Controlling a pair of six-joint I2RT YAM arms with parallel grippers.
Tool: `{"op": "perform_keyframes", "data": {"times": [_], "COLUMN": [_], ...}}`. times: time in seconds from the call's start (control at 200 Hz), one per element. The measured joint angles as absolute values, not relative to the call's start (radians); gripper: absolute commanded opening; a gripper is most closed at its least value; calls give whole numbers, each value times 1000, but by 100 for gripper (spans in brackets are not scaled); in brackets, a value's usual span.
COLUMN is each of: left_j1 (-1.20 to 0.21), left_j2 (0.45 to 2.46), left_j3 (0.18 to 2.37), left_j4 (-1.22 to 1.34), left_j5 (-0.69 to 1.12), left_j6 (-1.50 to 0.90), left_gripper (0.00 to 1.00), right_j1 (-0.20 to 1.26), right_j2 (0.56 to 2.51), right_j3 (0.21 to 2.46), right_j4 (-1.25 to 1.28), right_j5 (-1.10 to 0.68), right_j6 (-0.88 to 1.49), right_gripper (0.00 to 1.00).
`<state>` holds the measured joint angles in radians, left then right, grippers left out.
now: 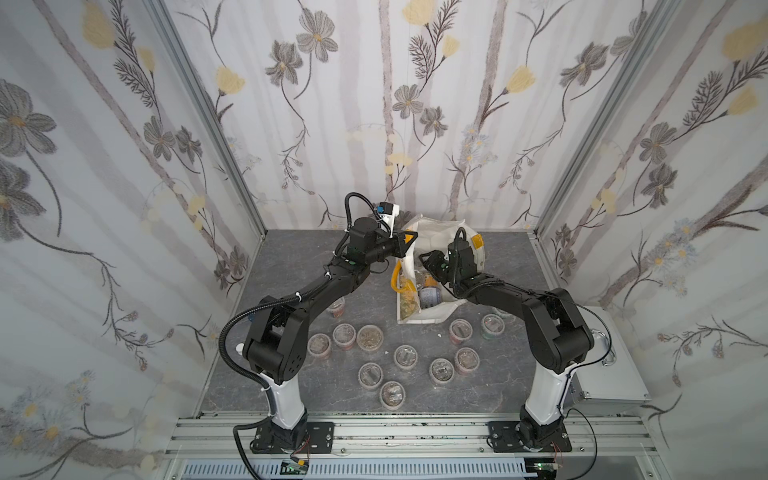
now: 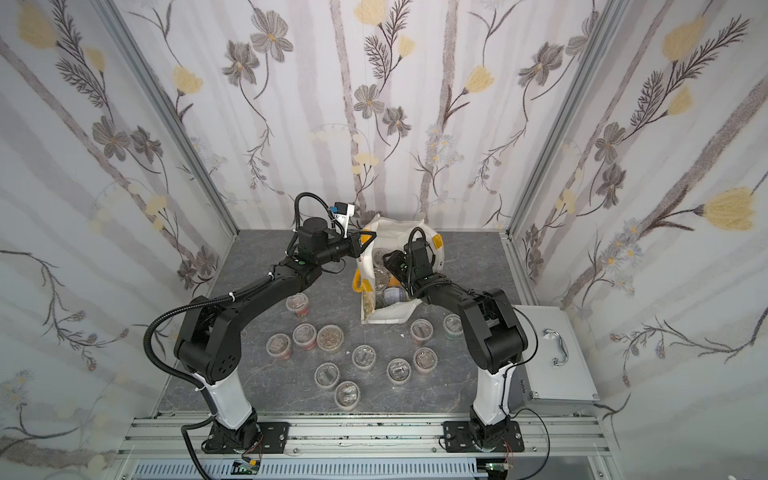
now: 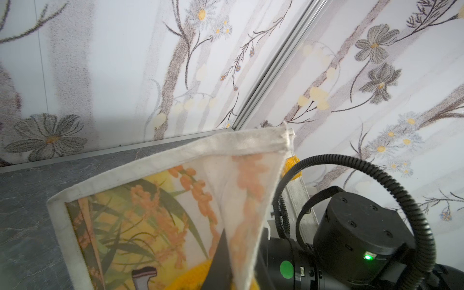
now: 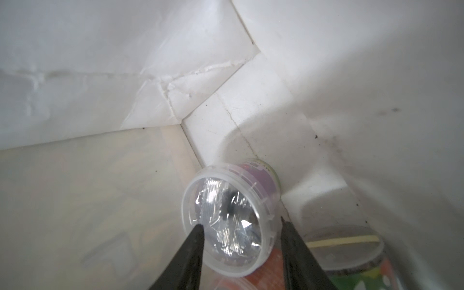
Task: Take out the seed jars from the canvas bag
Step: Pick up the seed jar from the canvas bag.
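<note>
Here, the right gripper [image 4: 241,226] works deep inside the canvas bag [image 4: 125,75], its two black fingers [image 4: 185,256] spread. Their tips flank the clear lid of a seed jar [image 4: 231,213] that lies on its side against a fold of the white lining. Whether either tip touches the plastic cannot be told. That jar's label band is blurred, pinkish-purple at best. Two neighbours are cut off by the frame's edge: a green-labelled jar [image 4: 351,251] beside it and a red-banded jar [image 4: 263,273] beneath it.

In both top views the right gripper's fingertips show inside the bag's rim, and only a few lids [image 1: 430,297] show in the open mouth. The bag [image 1: 432,235] stands at the rear middle of the grey surface [image 1: 498,257].

The left gripper [image 1: 409,243] is pressed together on the bag's rim and holds the cloth up. In the left wrist view only a dark wedge of each finger [image 3: 218,261] shows beside the pinched cloth [image 3: 175,160], and the flower print on the bag's side runs out of frame.

About a dozen seed jars [image 1: 405,356] stand upright on the surface in front of the bag, between the two arms. The left arm partly covers one [image 1: 336,307] in a top view, and the right arm partly covers another [image 2: 449,326]. A silver case [image 2: 557,361] lies beside the right arm, off the surface's edge.
</note>
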<state>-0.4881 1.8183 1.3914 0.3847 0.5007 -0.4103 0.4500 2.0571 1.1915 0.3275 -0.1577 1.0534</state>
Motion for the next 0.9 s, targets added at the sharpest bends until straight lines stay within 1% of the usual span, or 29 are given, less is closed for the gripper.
{"op": "perform_keyframes", "data": {"times": [0.18, 0.42, 0.5, 0.779, 0.899], "left_j1": [-488, -487, -486, -484, -484], "left_j2": [1819, 1821, 1821, 1818, 1818], "left_j3": [1391, 1391, 1391, 1383, 1382], "left_j4": [385, 392, 392, 400, 400], "left_j5": [501, 502, 505, 505, 505], "left_j6": [-411, -412, -412, -411, -411], "left_gripper": [0, 0, 0, 0, 0], "right_j1": [453, 452, 452, 451, 449], "right_j2": [2078, 2103, 2106, 2099, 2095], "right_j3": [1203, 1205, 1206, 1181, 1177], "right_j4": [329, 395, 413, 482, 496], "right_j5": [-182, -226, -236, -246, -253], "right_j6": [1051, 1042, 1042, 1045, 1051], "right_gripper": [55, 38, 30, 16, 14]}}
